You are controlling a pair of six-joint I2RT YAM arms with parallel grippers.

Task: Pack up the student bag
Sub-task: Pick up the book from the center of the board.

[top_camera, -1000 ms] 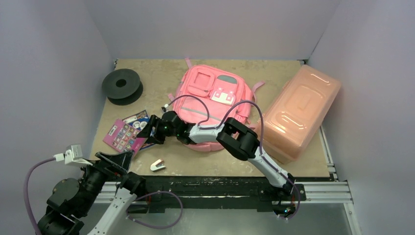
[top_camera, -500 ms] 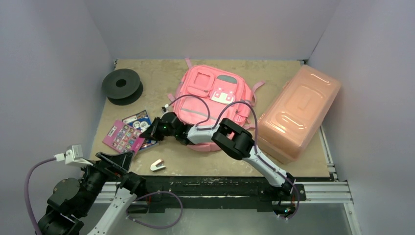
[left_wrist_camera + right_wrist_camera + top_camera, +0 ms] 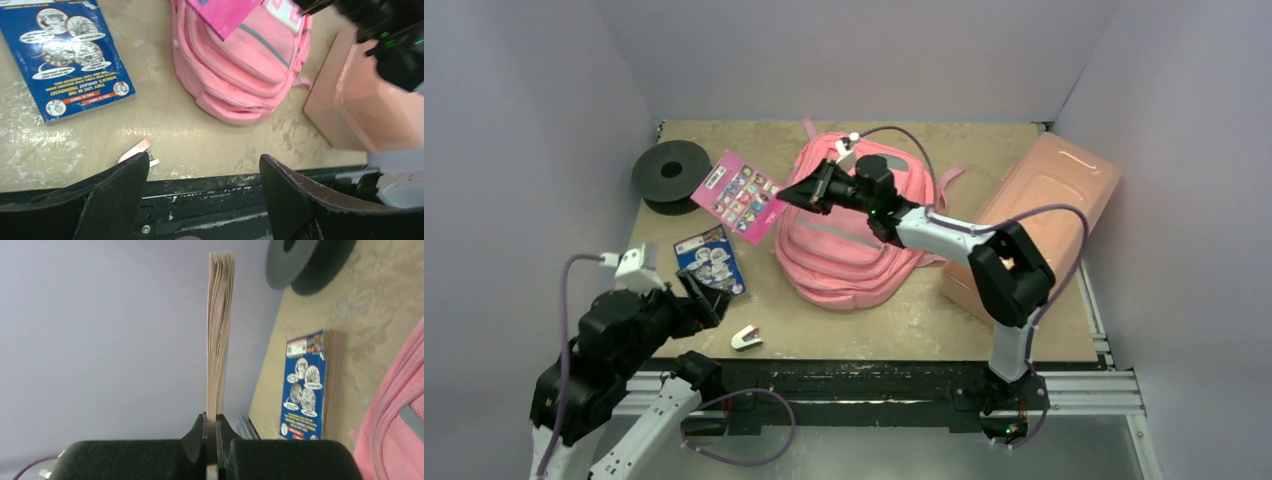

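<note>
The student bag is a pink backpack lying flat mid-table, also seen in the left wrist view. My right gripper is shut on a pink book with a grid of pictures, held in the air over the bag's upper left. In the right wrist view the book's page edge stands upright out of the shut right gripper. My left gripper hovers open at the near left edge, with nothing between its fingers. A blue book lies on the table left of the bag.
A black spool sits at the back left. A salmon plastic box with a lid lies right of the bag. A small white and pink stapler-like item rests near the front edge, just ahead of my left fingers.
My right gripper shut on the pink book and lifted it off the table, carrying it back and up beside the bag. The blue book is uncovered. My left arm moved a little to the right.
</note>
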